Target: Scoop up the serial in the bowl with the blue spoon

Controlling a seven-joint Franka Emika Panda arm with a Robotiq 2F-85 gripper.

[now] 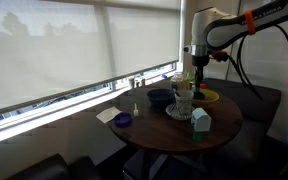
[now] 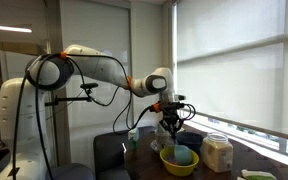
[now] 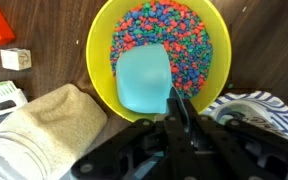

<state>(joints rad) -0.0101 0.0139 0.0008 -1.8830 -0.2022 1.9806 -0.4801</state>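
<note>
From my seat, the wrist view reads like this: a jar of tan grains lies at the left, just beside the yellow bowl, which fills the middle of the picture and holds a bed of coloured gravel. The blue spoon has its scoop down inside the bowl at the near side, and I see no gravel on its upturned face. Its handle runs back and slightly rightward into the gripper, which I judge is clamped on it, jaws closed around the handle. So the spoon's long axis points straight ahead from the wrist, and most of the gravel lies beyond the scoop's far edge. I reckon the scoop must go forward and under. A striped plate sits at the right, near the bowl.
</note>
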